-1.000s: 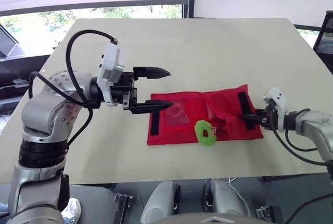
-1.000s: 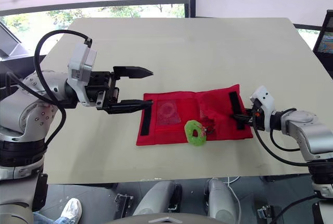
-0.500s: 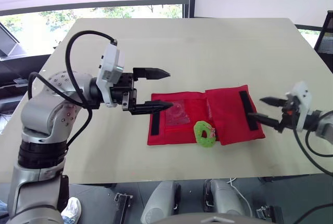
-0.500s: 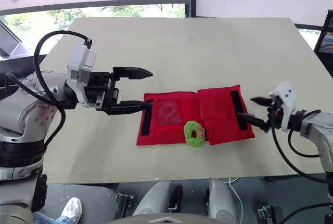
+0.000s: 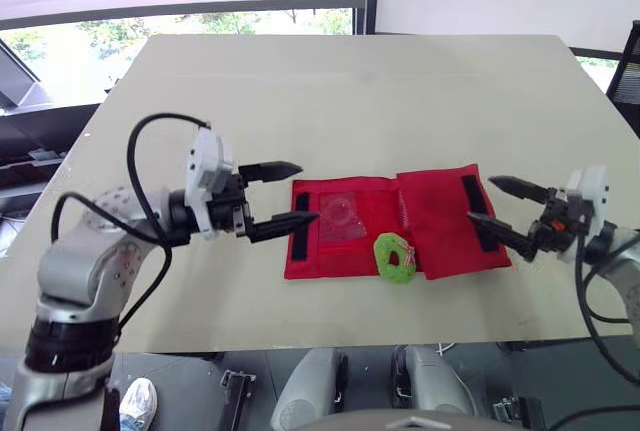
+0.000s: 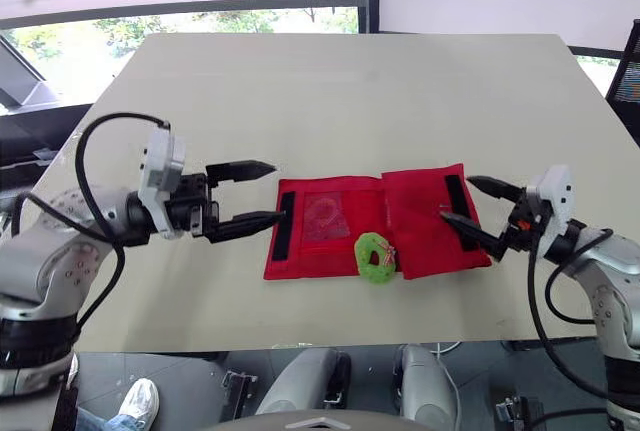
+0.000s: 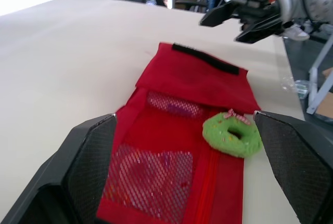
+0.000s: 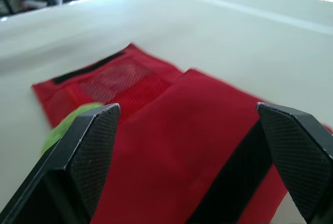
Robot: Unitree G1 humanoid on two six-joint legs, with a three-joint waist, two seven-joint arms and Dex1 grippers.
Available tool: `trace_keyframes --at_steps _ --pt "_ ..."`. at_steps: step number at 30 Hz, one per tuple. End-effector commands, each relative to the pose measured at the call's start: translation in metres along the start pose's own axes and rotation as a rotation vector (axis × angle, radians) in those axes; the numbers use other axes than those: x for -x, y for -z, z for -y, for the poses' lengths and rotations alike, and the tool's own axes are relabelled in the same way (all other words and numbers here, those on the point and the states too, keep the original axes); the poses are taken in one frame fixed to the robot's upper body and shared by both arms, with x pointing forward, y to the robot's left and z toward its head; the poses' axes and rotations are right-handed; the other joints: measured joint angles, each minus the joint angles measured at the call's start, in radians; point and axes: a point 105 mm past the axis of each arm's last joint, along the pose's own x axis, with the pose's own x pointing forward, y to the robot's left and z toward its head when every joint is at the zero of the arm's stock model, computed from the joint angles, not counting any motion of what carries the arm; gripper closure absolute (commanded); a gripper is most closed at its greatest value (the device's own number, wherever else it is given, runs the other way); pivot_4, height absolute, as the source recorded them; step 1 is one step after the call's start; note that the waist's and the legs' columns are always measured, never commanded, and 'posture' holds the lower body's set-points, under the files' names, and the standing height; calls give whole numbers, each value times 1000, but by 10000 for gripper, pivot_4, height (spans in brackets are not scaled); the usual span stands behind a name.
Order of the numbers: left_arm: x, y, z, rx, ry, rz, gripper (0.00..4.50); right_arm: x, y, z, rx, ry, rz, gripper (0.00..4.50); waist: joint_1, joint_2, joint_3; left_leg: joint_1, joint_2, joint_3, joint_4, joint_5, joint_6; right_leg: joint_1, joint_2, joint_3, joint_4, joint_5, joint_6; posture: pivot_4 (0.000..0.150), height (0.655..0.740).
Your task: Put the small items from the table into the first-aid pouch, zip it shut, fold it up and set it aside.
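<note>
A red first-aid pouch [image 5: 400,223] lies flat near the table's front edge, its right flap open beside the mesh middle, with black strips at both ends. A green ring-shaped item [image 5: 394,256] rests on the pouch's front edge by the zipper. My left gripper [image 5: 293,193] is open just left of the pouch, its lower finger at the left black strip. Over the pouch's right end my right gripper [image 5: 496,205] is open and empty. In the left wrist view the pouch [image 7: 182,109] and the green item [image 7: 232,133] lie between the fingers.
The cream table [image 5: 360,101] spreads wide behind the pouch. Windows and a dark chair [image 5: 628,61] stand beyond its far and right edges.
My right gripper let go of the pouch's right flap, opened and drew back right; the flap now lies flat. My left arm sank lower and its gripper stays open by the left end.
</note>
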Motion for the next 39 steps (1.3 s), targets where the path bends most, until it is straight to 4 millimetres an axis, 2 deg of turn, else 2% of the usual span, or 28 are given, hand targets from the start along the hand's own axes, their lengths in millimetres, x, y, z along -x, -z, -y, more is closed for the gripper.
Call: trace_keyframes --at_steps 1,5,8,10,13,15,16,19,28,31,34,39 --pt "1 10 -6 -8 -198 -13 0 7 -24 -9 127 -51 33 277 0 0 0 0 0 0 0 0 0 0 0 0 0 0 0 1500 7395" --pt "6 41 -21 33 -547 -106 0 8 -41 -27 148 -140 42 277 2 0 0 0 0 0 0 0 0 0 0 0 0 0 0 1500 7395" --pt "8 59 -21 131 -715 -148 0 2 -53 -41 147 -201 60 277 10 0 0 0 0 0 0 -1 1 0 0 0 0 0 0 1500 7395" --pt "4 70 -16 201 -748 -170 0 -1 -62 -44 150 -215 71 277 16 0 0 0 0 0 0 -1 1 0 0 0 0 0 0 1500 7395" --pt "-6 90 -5 357 -758 -212 0 -3 -76 -43 168 -202 98 277 24 0 0 0 0 0 0 -1 1 0 0 -1 0 0 0 1500 7395" --pt "-11 98 0 432 -761 -231 0 -4 -83 -42 171 -196 110 277 28 -1 -1 0 0 0 1 -1 1 1 -1 -1 0 0 0 1500 7395" --pt "-15 99 5 453 -706 -246 0 -3 -80 -43 163 -200 109 277 30 -1 -1 0 0 0 1 -1 1 1 -1 -1 0 0 0 1500 7395" --pt "-28 100 18 457 -594 -302 0 -5 -81 -47 155 -218 124 277 32 -1 -1 0 0 -1 1 0 1 1 0 -2 0 0 0 1500 7395" --pt "-45 117 24 353 -494 -457 0 -7 -86 -51 178 -222 123 277 41 1 -3 0 -1 0 1 0 1 2 -1 -2 0 0 0 1500 7395" --pt "-48 123 26 452 -516 -450 0 -6 -88 -54 185 -229 112 277 50 6 -6 1 -2 0 1 -1 1 3 -3 -2 0 0 0 1500 7395" --pt "-49 127 28 492 -516 -461 8390 -6 -90 -55 190 -232 103 0 51 6 -6 1 -3 -1 1 -1 2 3 -4 -3 0 -1 0 1500 7395" --pt "-51 129 29 534 -518 -462 29769 -7 -93 -56 196 -232 104 0 51 8 -8 2 -3 -1 1 -1 2 4 -4 -3 0 0 1 1500 7395"
